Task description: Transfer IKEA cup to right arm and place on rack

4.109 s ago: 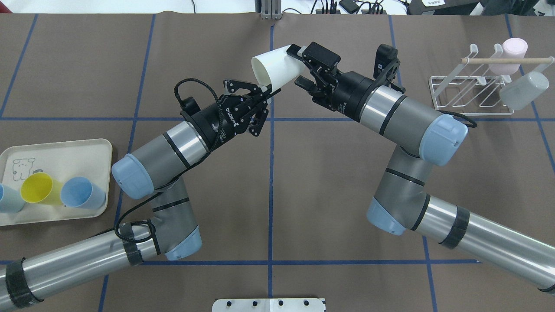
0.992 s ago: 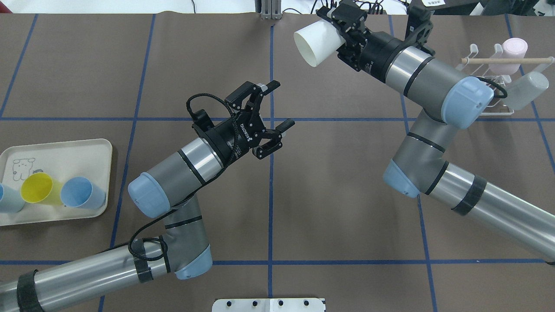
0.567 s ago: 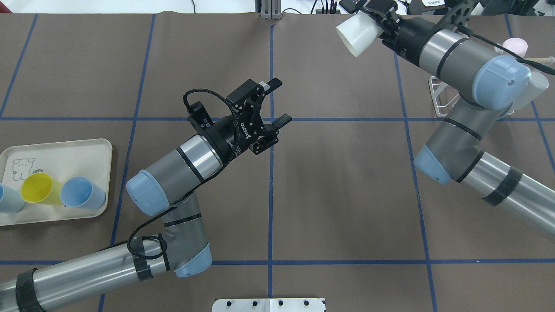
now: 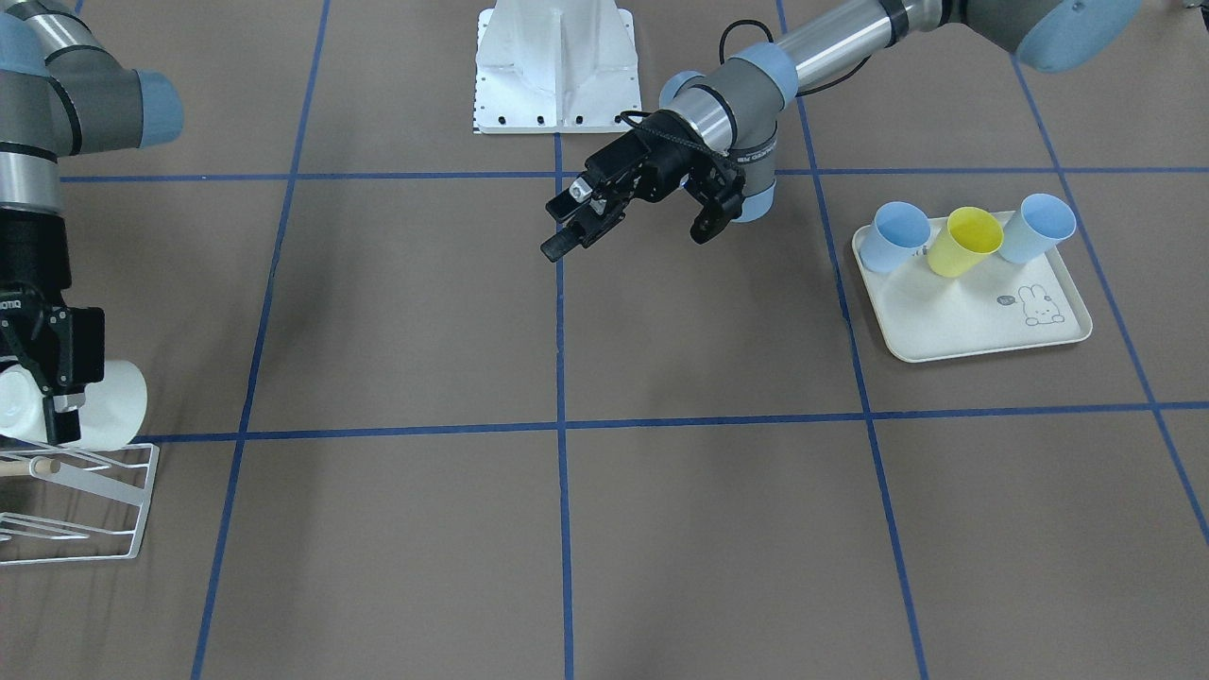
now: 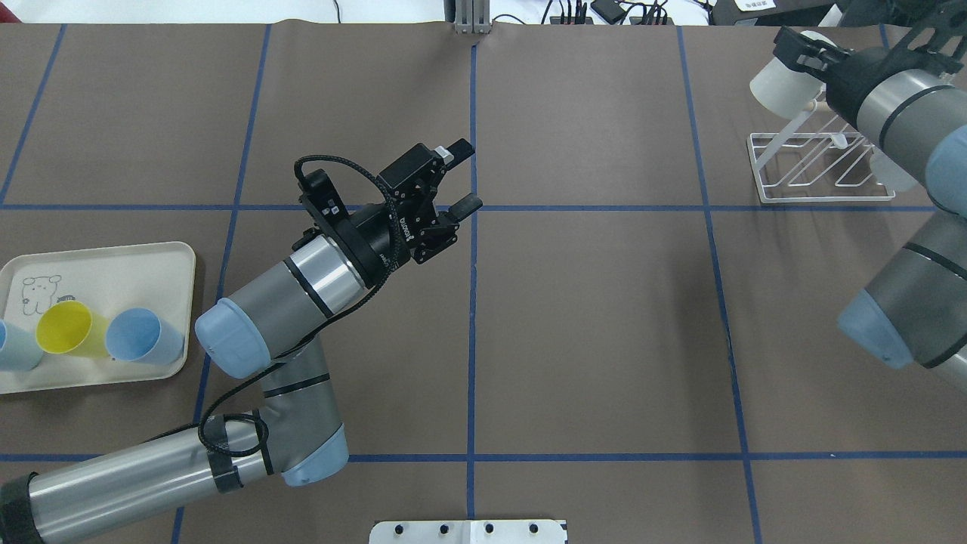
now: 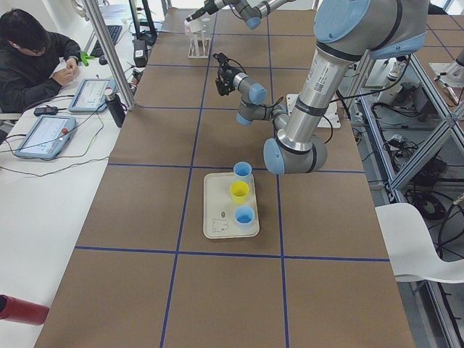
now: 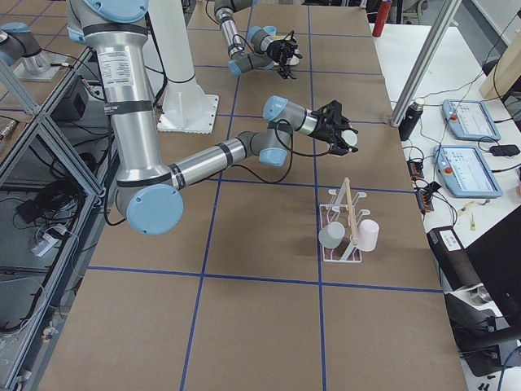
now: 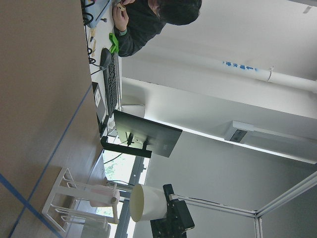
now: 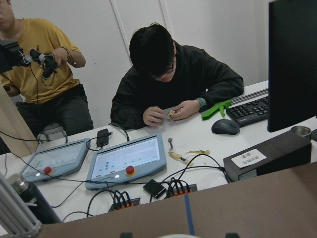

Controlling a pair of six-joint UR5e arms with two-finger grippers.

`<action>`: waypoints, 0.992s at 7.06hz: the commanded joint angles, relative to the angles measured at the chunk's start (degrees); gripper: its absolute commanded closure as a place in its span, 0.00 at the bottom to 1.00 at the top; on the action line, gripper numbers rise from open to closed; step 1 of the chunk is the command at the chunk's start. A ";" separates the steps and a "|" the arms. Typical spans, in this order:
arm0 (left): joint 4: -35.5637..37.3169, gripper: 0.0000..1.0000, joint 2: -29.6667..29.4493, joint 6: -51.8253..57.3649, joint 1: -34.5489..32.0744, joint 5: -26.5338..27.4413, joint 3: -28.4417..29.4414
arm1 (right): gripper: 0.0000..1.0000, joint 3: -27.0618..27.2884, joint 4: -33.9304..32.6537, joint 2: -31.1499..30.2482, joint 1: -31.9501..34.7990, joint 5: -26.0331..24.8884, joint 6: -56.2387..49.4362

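One white cup (image 5: pixel 774 75) is sitting in the right gripper (image 5: pixel 807 59) — the fingers are pinching it near its base. The cup is lying sideways, with its mouth pointing toward the middle of the worktop. You're seeing it hanging over the inboard end of the rack (image 5: pixel 820 198). The rack is standing in the corner where the robot's right-end edge meets your edge. You can't tell from these views whether the cup is touching a prong. The right arm (image 5: pixel 899 98) is crossing above the rack's outer side. Two more cups are hanging on the rack by the wooden rod (image 7: pixel 348 204): a pink cup (image 7: pixel 369 235) and a grey cup (image 7: pixel 331 236). The left gripper (image 5: pixel 462 175) is hovering above the middle of the worktop — its fingers are spread wide and gripping nothing. By the left-end edge, the tray (image 5: pixel 113 276) is carrying a yellow cup (image 5: pixel 68 329) between a blue cup (image 5: pixel 143 336) and a paler blue cup (image 5: pixel 11 346).
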 commanded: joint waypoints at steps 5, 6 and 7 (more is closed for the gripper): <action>0.15 0.00 1.49 1.73 0.49 -0.16 -0.14 | 1.00 -6.36 11.00 -8.56 5.51 1.16 -12.92; 0.24 0.00 1.49 1.73 0.58 -0.16 -0.05 | 1.00 -6.98 11.00 -8.47 5.95 1.68 -12.92; 0.15 0.00 1.58 1.73 0.58 -0.24 -0.05 | 1.00 -7.94 11.00 -8.39 5.87 1.78 -12.92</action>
